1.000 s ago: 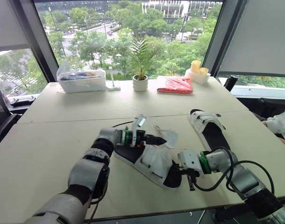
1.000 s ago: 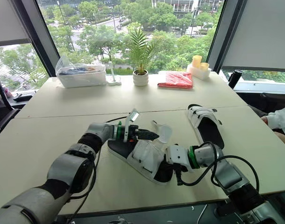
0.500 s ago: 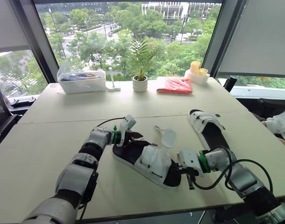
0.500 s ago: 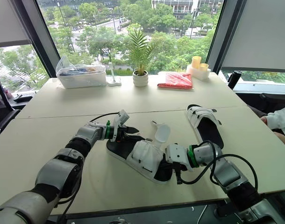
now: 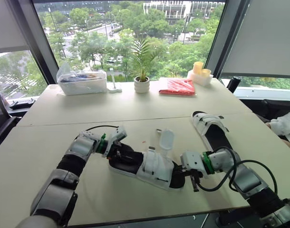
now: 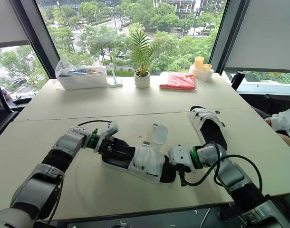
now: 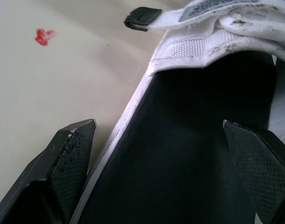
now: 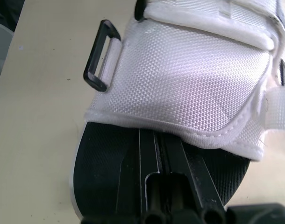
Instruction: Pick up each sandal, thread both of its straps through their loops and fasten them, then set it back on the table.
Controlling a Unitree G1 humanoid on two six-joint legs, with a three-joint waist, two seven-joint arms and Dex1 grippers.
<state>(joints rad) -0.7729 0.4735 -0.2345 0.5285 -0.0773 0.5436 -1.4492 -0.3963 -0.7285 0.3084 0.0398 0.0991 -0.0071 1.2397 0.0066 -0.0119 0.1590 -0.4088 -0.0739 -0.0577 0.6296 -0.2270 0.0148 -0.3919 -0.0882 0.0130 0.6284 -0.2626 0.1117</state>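
Note:
A black-soled sandal (image 5: 130, 161) with a white upper (image 5: 155, 166) lies flat at the table's middle front. One white strap (image 5: 165, 140) sticks up loose beside it. My left gripper (image 5: 116, 151) is open at the heel; in the left wrist view one finger (image 7: 72, 154) rests on the table and the other (image 7: 254, 158) hangs over the insole. At the toe, my right gripper (image 5: 185, 175) is shut on the sole, below a black loop (image 8: 101, 56) on the upper. The second sandal (image 5: 210, 129) lies to the right, further back.
Along the window side stand a clear plastic box (image 5: 82, 80), a potted plant (image 5: 142, 83), a red packet (image 5: 177, 86) and yellow cups (image 5: 200, 73). A person's sleeve (image 5: 286, 127) shows at the right edge. The table's front edge runs just below the sandal.
My left gripper has moved away from the strap and pulled back left to the heel. The sandal has swung flatter, with its heel further left. The right gripper stayed at the toe.

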